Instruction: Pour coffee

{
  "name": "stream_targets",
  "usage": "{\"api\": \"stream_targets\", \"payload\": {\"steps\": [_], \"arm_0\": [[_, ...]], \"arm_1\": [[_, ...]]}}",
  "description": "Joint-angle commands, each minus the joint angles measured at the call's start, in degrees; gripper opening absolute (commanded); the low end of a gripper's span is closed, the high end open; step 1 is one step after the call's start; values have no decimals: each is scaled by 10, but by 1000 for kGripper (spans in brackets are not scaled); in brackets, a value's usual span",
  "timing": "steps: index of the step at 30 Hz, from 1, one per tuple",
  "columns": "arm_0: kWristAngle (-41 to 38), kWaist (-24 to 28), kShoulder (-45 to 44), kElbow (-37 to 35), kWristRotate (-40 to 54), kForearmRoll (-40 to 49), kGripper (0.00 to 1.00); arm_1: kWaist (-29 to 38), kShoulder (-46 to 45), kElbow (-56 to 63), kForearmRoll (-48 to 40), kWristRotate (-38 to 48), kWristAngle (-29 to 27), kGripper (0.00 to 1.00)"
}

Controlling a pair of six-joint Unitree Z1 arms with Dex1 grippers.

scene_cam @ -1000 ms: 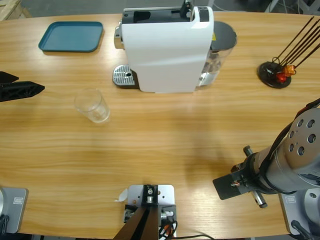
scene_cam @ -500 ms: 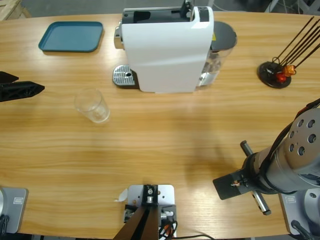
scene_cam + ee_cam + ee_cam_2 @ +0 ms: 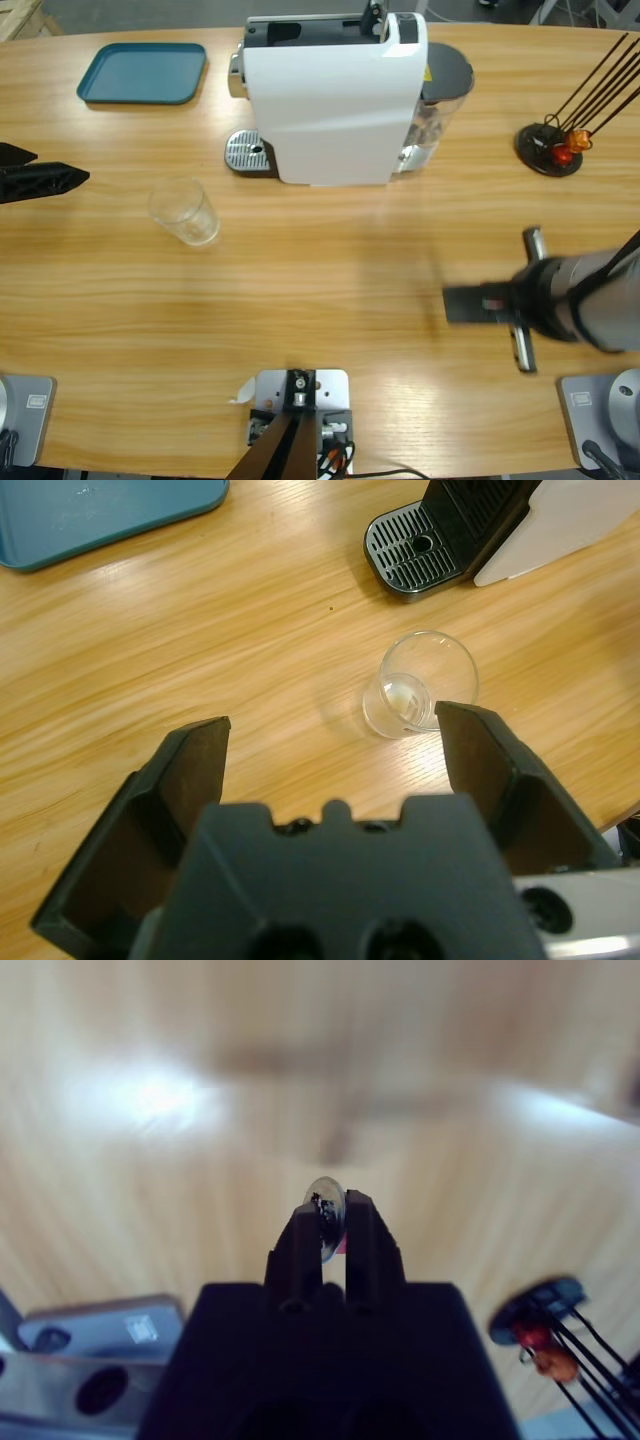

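No coffee shows in any view. A clear glass tumbler (image 3: 185, 210) stands empty on the table, in front and to the left of the white coffee machine (image 3: 330, 95) and its metal drip tray (image 3: 247, 153). My left gripper (image 3: 45, 180) hovers over the table's left edge, open. In the left wrist view the tumbler (image 3: 420, 685) stands beyond the jaws and apart from them, with the drip tray (image 3: 415, 555) farther off. My right gripper (image 3: 455, 303) hovers over the right half of the table. It is shut on a small round silvery capsule (image 3: 325, 1203) with a pink part.
A teal tray (image 3: 142, 72) lies at the back left, the same teal tray (image 3: 100, 510) that shows in the left wrist view. A black stand with dark sticks and red-orange bits (image 3: 550, 148) sits at the right, behind my right arm. The machine's transparent tank (image 3: 440, 105) is at its right side.
My right arm has swung away from the front edge towards the middle of the table, and its wrist has turned. The left gripper and the tumbler have not moved.
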Motion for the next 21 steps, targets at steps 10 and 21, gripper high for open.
{"api": "stream_targets", "payload": {"steps": [10, 21], "arm_0": [[4, -4, 13, 17, -3, -6, 890], [4, -4, 12, 17, -2, -6, 890]], "arm_1": [[2, 104, -453, 306, 411, -112, 34], [2, 204, -730, 390, 477, -125, 34]]}}
